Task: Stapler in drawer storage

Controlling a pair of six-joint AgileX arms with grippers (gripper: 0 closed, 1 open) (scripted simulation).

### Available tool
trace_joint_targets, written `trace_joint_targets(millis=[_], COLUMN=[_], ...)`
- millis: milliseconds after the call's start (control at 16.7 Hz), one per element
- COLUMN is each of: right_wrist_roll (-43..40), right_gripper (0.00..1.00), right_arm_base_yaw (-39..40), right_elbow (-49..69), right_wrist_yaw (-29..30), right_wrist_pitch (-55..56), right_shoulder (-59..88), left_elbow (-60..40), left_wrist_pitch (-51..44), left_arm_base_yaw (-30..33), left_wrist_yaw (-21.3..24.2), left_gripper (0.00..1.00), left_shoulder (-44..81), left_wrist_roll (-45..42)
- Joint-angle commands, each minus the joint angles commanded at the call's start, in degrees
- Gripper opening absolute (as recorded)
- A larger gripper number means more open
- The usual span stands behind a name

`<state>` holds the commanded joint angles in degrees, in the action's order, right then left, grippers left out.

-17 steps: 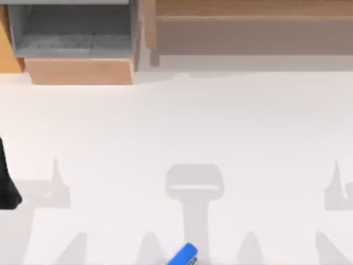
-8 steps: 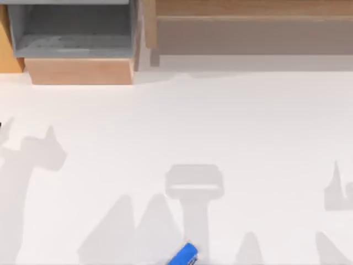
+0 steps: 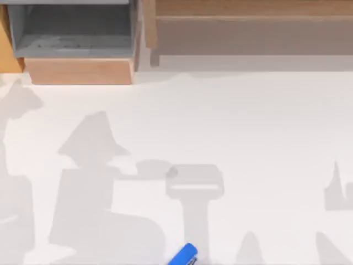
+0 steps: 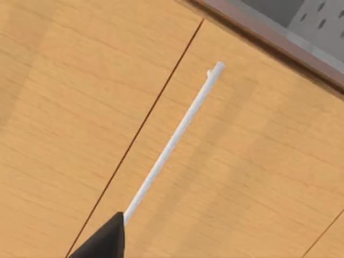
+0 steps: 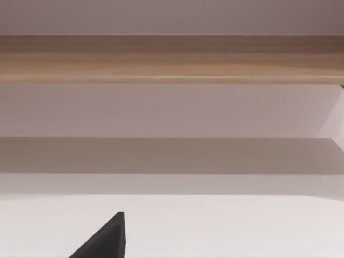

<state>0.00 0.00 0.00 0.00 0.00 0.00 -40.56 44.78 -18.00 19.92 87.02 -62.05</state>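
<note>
Standing pulled out at the table's far left corner: the drawer (image 3: 80, 70), grey inside, light-wood front panel toward the near edge. Seen past the left gripper (image 4: 105, 242) in its wrist view: wood-grain panels and a thin white handle bar (image 4: 174, 137) slanting away from just behind the dark tip (spread or closed, cannot tell). Lying angled on the white table (image 3: 248, 127) at the near edge, around mid-width and well apart from the drawer: the stapler (image 3: 183, 255). Running along the far right: a long wooden shelf unit (image 3: 248, 25). Facing that shelf across bare table: the right gripper (image 5: 105, 239), again no telling whether spread or closed.
</note>
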Motion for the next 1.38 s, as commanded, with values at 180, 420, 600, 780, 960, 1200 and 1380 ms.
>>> trace_joint_targets(millis=[180, 420, 600, 780, 960, 1200, 1380], right_wrist_roll=[0.0, 0.0, 0.0, 0.0, 0.0, 0.0, 0.0], right_gripper=[1.00, 1.00, 1.00, 1.00, 1.00, 1.00, 1.00], right_arm_base_yaw=[0.0, 0.0, 0.0, 0.0, 0.0, 0.0, 0.0], right_elbow=[0.0, 0.0, 0.0, 0.0, 0.0, 0.0, 0.0], right_wrist_yaw=[0.0, 0.0, 0.0, 0.0, 0.0, 0.0, 0.0], right_wrist_pitch=[0.0, 0.0, 0.0, 0.0, 0.0, 0.0, 0.0], right_shoulder=[0.0, 0.0, 0.0, 0.0, 0.0, 0.0, 0.0], left_elbow=[-8.2, -16.9, -21.1, -22.5, -22.5, -24.1, -27.6], left_wrist_pitch=[8.5, 17.3, 21.3, 22.5, 22.5, 21.6, 19.8], left_arm_base_yaw=[-2.7, -5.2, -5.9, -6.0, -6.0, -5.5, -4.8], left_wrist_yaw=[3.0, 5.7, 6.6, 6.7, 6.7, 6.2, 5.6], left_gripper=[1.00, 1.00, 1.00, 1.00, 1.00, 1.00, 1.00], left_shoulder=[16.2, 33.4, 41.3, 43.7, 43.7, 44.3, 46.1], left_wrist_roll=[-11.0, -22.2, -27.2, -28.7, -28.7, -28.7, -28.7])
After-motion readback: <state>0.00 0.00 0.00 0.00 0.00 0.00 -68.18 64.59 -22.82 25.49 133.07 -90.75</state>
